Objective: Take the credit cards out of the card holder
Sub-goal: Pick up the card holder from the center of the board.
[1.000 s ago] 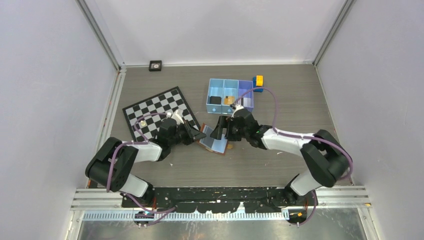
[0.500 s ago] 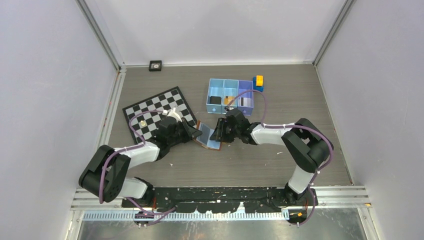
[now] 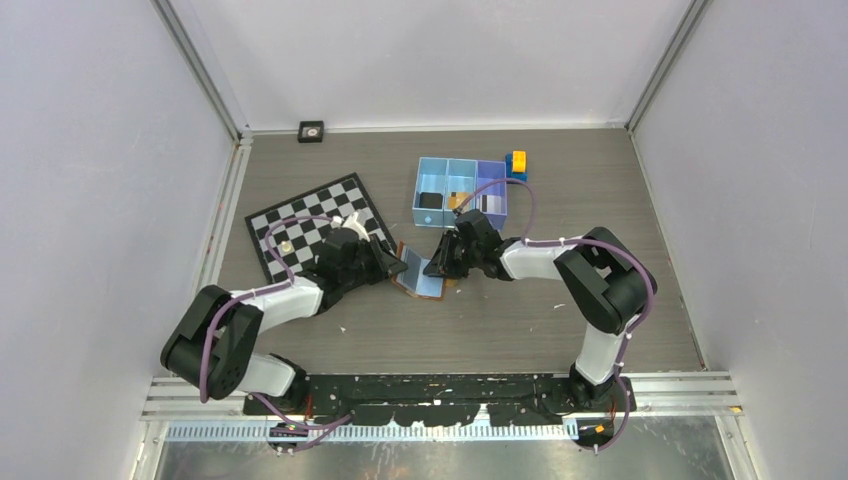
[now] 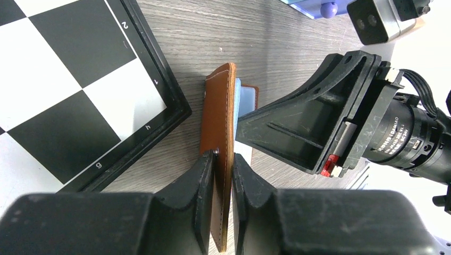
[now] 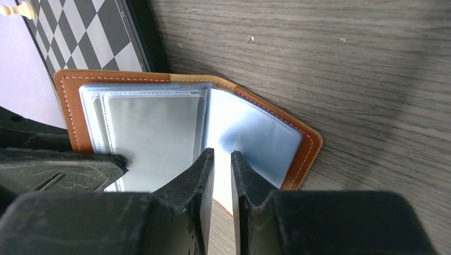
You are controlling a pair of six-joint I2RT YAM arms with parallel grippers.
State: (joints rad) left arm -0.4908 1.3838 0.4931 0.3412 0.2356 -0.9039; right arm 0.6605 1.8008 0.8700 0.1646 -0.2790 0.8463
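Note:
The brown card holder [image 3: 418, 277] lies open on the table between my two grippers, grey-silver sleeves facing up [image 5: 154, 133]. My left gripper [image 3: 390, 268] [image 4: 223, 156] is shut on the holder's left cover [image 4: 218, 117], which it holds up on edge. My right gripper [image 3: 437, 266] [image 5: 222, 152] hangs over the inside fold, its jaws almost together with a narrow gap and nothing visible between them. The right-hand sleeve looks pale blue [image 5: 255, 141]; I cannot tell if that is one of the credit cards. A dark flat piece [image 3: 430, 200] lies in the tray.
A blue three-compartment tray [image 3: 418, 185] stands just behind the holder, with a yellow-and-blue block [image 3: 517, 164] at its right end. A chessboard [image 3: 320, 225] lies left of the holder, with a pale piece [image 3: 286, 243] on it. A small black object [image 3: 311, 130] sits by the back wall.
My right gripper has moved left over the holder's inside and its jaws have narrowed from wide apart to a thin gap. The left gripper has shifted slightly, still on the cover.

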